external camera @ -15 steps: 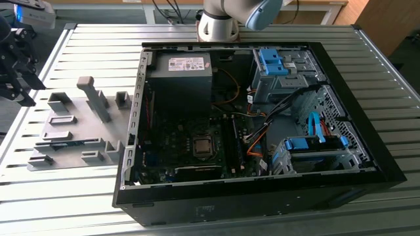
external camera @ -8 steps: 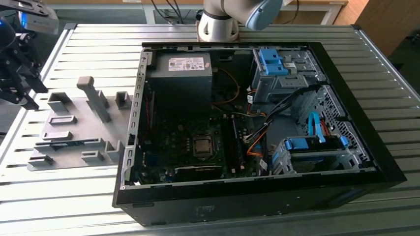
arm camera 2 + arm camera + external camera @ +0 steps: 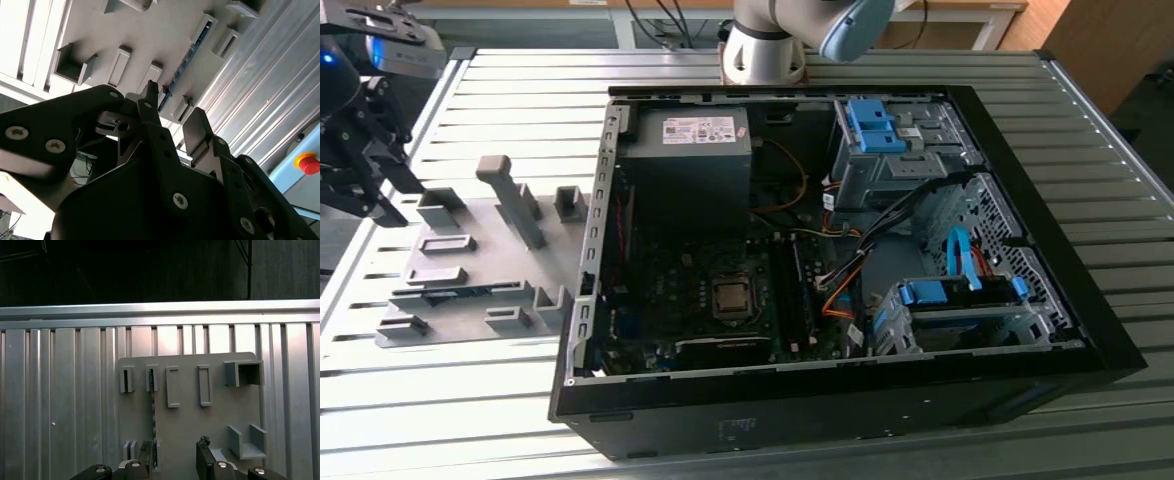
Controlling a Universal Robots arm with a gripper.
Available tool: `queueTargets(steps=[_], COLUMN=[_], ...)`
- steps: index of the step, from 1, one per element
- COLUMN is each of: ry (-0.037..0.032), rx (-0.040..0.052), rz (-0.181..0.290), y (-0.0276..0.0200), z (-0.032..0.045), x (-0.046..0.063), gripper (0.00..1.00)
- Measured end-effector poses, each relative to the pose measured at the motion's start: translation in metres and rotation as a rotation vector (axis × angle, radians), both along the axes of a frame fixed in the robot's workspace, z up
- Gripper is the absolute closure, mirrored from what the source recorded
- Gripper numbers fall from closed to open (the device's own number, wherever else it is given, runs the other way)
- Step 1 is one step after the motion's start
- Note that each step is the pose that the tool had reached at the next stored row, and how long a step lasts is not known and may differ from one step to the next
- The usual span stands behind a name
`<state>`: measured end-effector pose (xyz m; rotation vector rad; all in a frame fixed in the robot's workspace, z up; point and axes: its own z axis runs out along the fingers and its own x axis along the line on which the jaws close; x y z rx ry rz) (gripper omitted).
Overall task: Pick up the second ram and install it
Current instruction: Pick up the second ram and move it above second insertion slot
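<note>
The pincer (image 3: 175,456) hangs partly open and empty above the gray holder plate (image 3: 185,425) on the slatted surface (image 3: 60,405). The second ram (image 3: 153,415) stands on its edge in slotted blocks just below, near one fingertip (image 3: 146,452). I judge this leaves its flat sides free for gripping.

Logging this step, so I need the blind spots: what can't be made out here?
Second ram: one end hidden behind a finger, second wrist view.
Gripper: cut off by the exterior view's left edge.
Motherboard ram slots: too dark in the exterior view to tell whether a stick is seated.
</note>
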<state>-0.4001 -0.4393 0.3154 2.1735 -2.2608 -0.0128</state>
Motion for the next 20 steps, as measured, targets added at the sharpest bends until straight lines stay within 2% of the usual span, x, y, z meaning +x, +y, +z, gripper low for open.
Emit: queueTargets(steps=[17,20], ry=[-0.0022,-0.0060], rx=[0.0001,0.0000], rz=[0.001,0.001], y=[0.0000,0.0000], z=[-0.0030,-0.0061], x=[0.0000,-0.0001], gripper=[0.53,0.53])
